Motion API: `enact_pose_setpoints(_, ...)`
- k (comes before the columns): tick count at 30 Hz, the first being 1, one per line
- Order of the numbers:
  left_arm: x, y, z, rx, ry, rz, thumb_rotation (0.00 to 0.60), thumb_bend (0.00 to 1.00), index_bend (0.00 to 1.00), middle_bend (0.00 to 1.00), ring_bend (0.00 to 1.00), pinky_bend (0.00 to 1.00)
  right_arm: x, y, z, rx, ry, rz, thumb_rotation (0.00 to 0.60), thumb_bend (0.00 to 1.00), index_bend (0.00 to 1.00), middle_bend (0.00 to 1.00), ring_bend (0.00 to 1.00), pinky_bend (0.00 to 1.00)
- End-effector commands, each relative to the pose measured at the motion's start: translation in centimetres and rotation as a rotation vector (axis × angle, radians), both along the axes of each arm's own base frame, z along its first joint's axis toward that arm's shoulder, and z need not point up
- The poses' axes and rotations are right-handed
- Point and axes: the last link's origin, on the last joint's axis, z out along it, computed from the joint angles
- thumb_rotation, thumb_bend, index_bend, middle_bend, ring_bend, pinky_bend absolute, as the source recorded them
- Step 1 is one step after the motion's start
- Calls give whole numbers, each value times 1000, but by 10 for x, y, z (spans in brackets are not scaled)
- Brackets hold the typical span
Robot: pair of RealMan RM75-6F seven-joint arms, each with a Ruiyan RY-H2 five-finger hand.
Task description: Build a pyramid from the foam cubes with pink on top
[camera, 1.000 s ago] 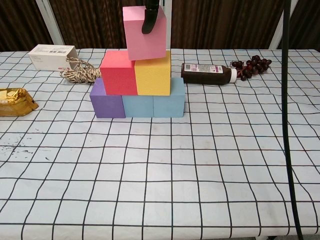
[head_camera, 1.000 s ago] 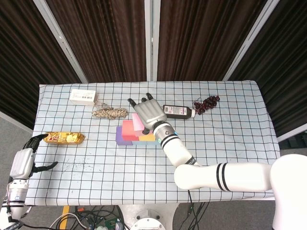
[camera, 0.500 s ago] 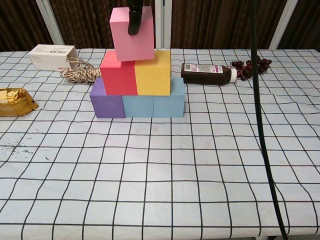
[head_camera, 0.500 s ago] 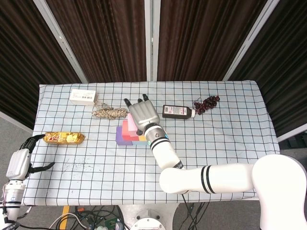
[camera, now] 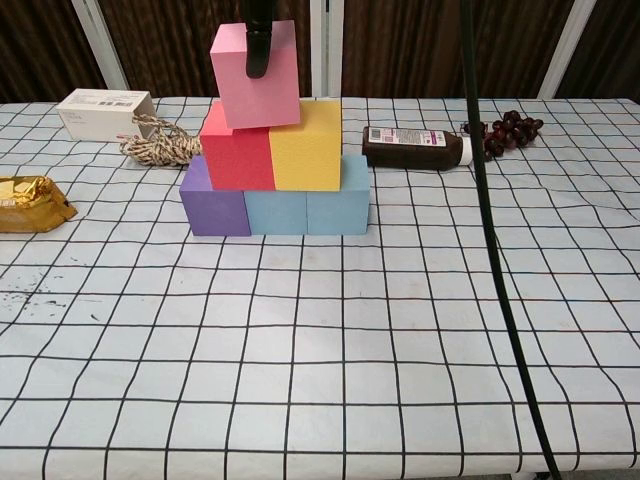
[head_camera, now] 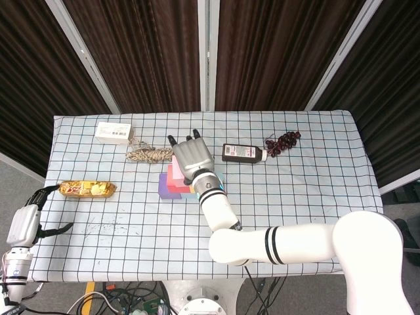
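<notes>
Chest view alone shows fingers (camera: pixel 259 40) gripping tilted pink cube (camera: pixel 256 75)

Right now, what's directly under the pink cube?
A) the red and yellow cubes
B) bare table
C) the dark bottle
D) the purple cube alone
A: in the chest view the pink cube, held tilted by the right hand, sits over the red cube and the yellow cube.

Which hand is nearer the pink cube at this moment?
Right. The right hand grips the pink cube over the stack; the left hand hangs off the table's near-left corner, far away.
</notes>
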Motion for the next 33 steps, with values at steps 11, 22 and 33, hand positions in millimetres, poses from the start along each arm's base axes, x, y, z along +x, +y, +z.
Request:
enact_pose_setpoints(11,-2,-1,0,1,-4,5,600,34,154,143,110,180,2,0,-5,-5,19,-10,600,113,0,504,167,11)
enact_pose_setpoints(22,-5,-1,0,1,-2,10,600,34,154,143,109,180,5,-2,-10,-17,19,-14,600,116,0,504,167,10)
enact_pose_setpoints(33,-7,-2,0,-2,-2,14,600,34,154,143,110,180,8,-2,-12,-20,22,-21,600,116,0,504,167,11)
